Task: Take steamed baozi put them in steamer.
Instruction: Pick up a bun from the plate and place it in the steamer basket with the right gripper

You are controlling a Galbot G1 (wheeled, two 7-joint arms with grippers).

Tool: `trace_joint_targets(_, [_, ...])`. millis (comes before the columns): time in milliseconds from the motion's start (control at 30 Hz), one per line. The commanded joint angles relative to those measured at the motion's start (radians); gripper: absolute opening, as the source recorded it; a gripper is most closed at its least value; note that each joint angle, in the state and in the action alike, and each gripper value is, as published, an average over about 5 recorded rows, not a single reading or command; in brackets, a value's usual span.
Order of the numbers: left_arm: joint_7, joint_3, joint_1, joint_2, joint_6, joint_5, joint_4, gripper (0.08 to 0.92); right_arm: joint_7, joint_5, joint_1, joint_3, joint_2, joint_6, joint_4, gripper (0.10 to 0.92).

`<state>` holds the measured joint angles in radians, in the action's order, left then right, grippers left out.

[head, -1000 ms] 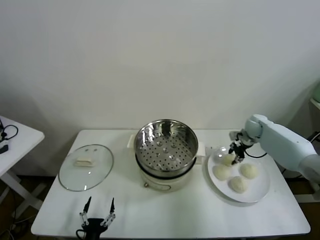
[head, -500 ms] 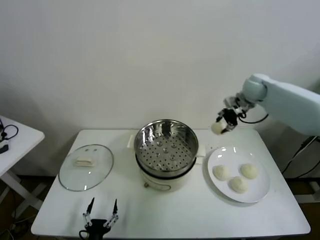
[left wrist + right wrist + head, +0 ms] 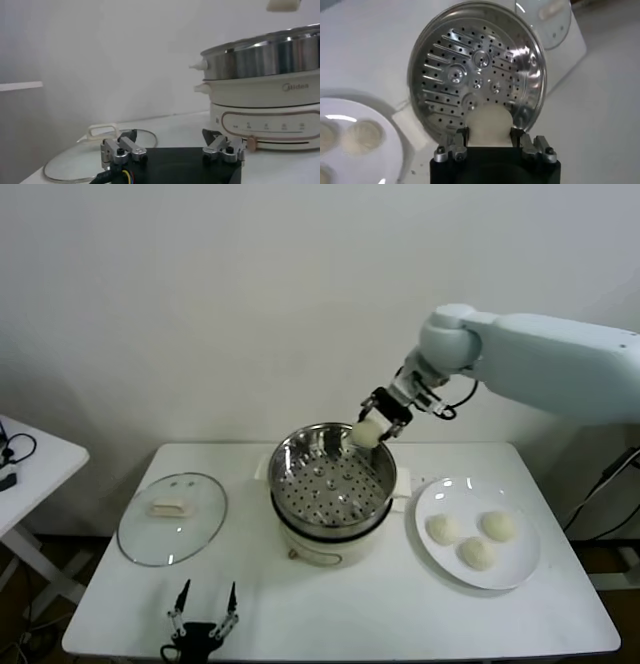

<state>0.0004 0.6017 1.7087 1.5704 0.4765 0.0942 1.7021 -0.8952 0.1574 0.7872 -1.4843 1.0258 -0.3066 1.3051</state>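
Head view: we had the right gripper point(image 3: 372, 424) clenched on one steamed baozi point(image 3: 366, 434), held in the air above the far rim of the steamer point(image 3: 333, 476), on the plate's side. We judged it was kept high so the bun would clear the steel wall before going down. Three more baozi point(image 3: 470, 538) lay on the white plate point(image 3: 522, 569) just beside the steamer, waiting their turn. The glass lid point(image 3: 172, 518) lay flat on the table point(image 3: 400, 614), well apart on the steamer's other side, so the basket mouth was free. The left gripper point(image 3: 201, 620) sat parked low, in front of the steamer, fingers spread, holding nothing.

Left wrist view: its open fingers point(image 3: 124, 149) rested near the table, the steamer's pot point(image 3: 260, 122) beyond them, and the carried bun point(image 3: 282, 5) above the rim.

Right wrist view: the bun point(image 3: 489, 125) sat pinched between the two fingers point(image 3: 454, 145), with the perforated bottom point(image 3: 470, 85) straight below and empty. We judged the carry roughly done, lowering next.
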Motion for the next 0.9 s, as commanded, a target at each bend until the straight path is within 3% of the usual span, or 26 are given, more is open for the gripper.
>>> trace_joint_targets(33, [-0.001,-0.001,-0.001,0.002,-0.001,0.0,-0.002,0.823,0.119,-0.202,-0.133,0.005,0.142,-0.256,-0.207,0.568])
trace_joint_targets(900, [-0.003,0.007,-0.004,0.008,-0.004,-0.009,0.003,0.823,0.11,-0.239,-0.282,0.036,0.323,-0.389,-0.522,0.582])
